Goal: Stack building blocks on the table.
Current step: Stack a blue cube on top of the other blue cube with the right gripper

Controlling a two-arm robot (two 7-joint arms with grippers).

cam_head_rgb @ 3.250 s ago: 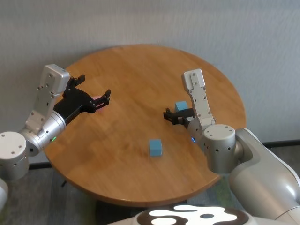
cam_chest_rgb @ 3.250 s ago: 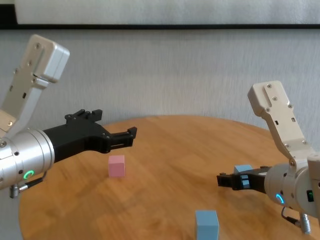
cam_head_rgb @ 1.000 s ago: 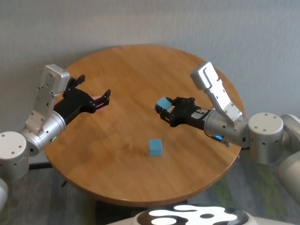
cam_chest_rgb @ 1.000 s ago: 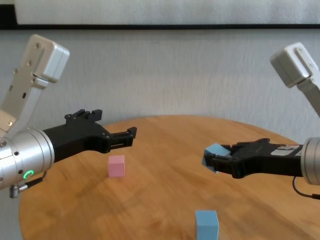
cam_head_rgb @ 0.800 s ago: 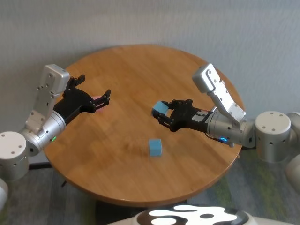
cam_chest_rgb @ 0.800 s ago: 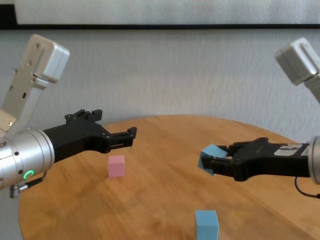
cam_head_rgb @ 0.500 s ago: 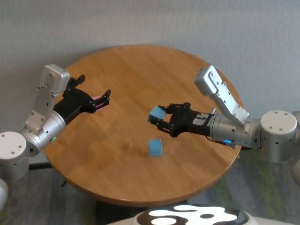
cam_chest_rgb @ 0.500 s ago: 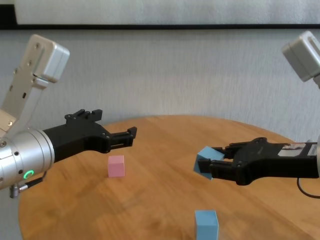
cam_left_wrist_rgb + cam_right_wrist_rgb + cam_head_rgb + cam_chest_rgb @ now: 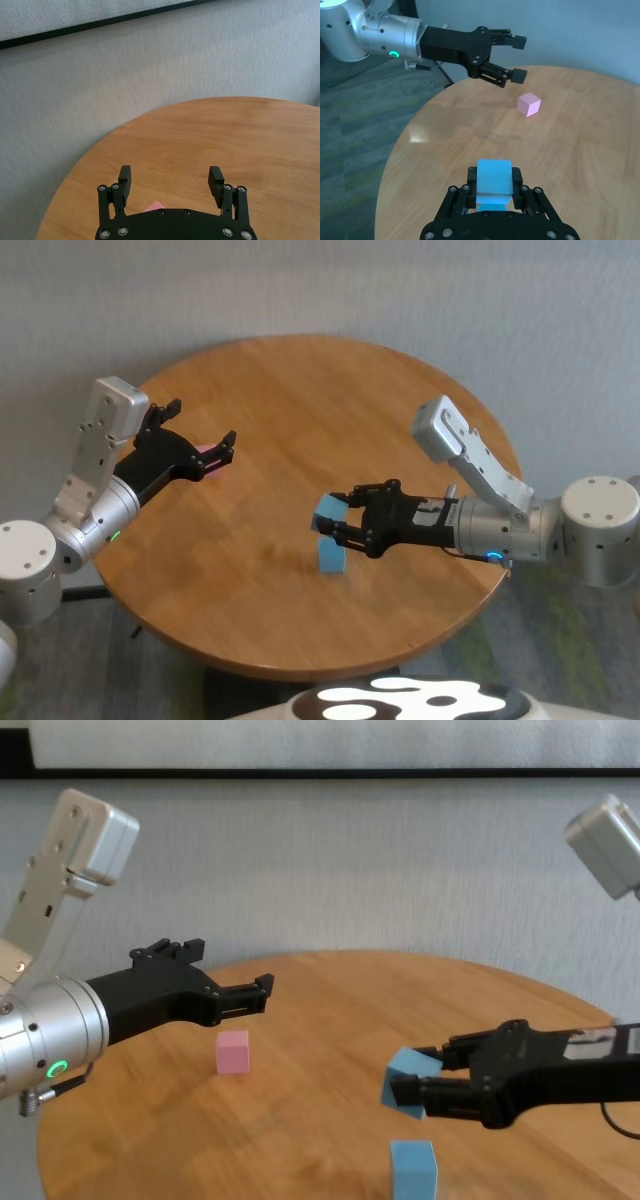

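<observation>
Above the near middle of the table (image 9: 300, 420) I have the right gripper (image 9: 335, 523) clamped on a light blue block (image 9: 328, 511), which it carries clear of the wood with one corner tipped downward. In the right wrist view that held block (image 9: 494, 182) sits squarely between the two black fingers (image 9: 517, 181), and a sliver of blue shows right beneath it. That sliver belongs to the second light blue block (image 9: 331, 554), which rests flat on the table close under the carried one; in the chest view the two (image 9: 405, 1080) (image 9: 414, 1170) are apart, with a gap between them.

Over on my left side of the table the left gripper (image 9: 197, 447) hovers with its fingers spread wide and nothing between them. The pink block (image 9: 232, 1051) stands upright on the wood below and a little ahead of those fingertips, untouched. In the left wrist view only a corner of the pink block (image 9: 154, 206) peeks out past the gripper's body, between the two spread fingers (image 9: 215, 179). The pink block lies well apart from the two blue ones.
</observation>
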